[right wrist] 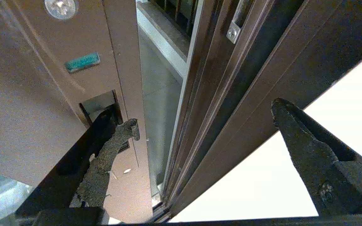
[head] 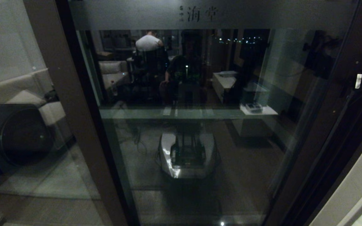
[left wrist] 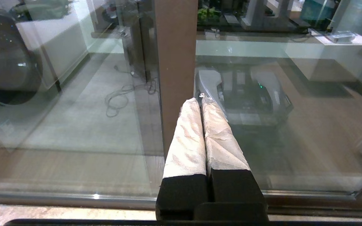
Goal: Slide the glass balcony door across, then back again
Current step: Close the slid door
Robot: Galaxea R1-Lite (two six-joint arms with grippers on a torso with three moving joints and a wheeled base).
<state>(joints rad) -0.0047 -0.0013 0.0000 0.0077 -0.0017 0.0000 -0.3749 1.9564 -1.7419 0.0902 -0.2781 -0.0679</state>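
Dim room reflections fill the glass straight ahead: a seated person, pale furniture, and the robot's own base mirrored low in the pane. That pane belongs to the glass balcony door (head: 196, 125), a tall panel in a dark brown frame with a frosted band of characters (head: 200, 14) across its top, standing directly before the robot and taking up most of the head view.

In the right wrist view the door's stile (right wrist: 58, 78) carries a narrow recessed handle (right wrist: 101, 105), and one finger (right wrist: 112, 138) of the right gripper (right wrist: 200, 131) reaches into that recess while the other hangs well apart over the pale wall (right wrist: 262, 175); the jaws are spread wide, pinching nothing. A thin gap (right wrist: 159, 103) shows between the stile's edge and the jamb channels (right wrist: 218, 94), so the door looks slightly off its closed stop.

Such a panel is likely heavy and rigid, rolling on a floor track (left wrist: 105, 197), and the glass is brittle and slick, so the recess looks like the sensible hold: a hooked finger pressing sideways along the track, never on the pane.

Open travel lies toward the robot's left, across the fixed brown-framed panel (head: 27, 131); the jamb and wall close off the right.

The left gripper (left wrist: 201, 103), its cloth-wrapped fingers (left wrist: 187, 138) pressed together, points at a brown upright (left wrist: 174, 62) near the floor.
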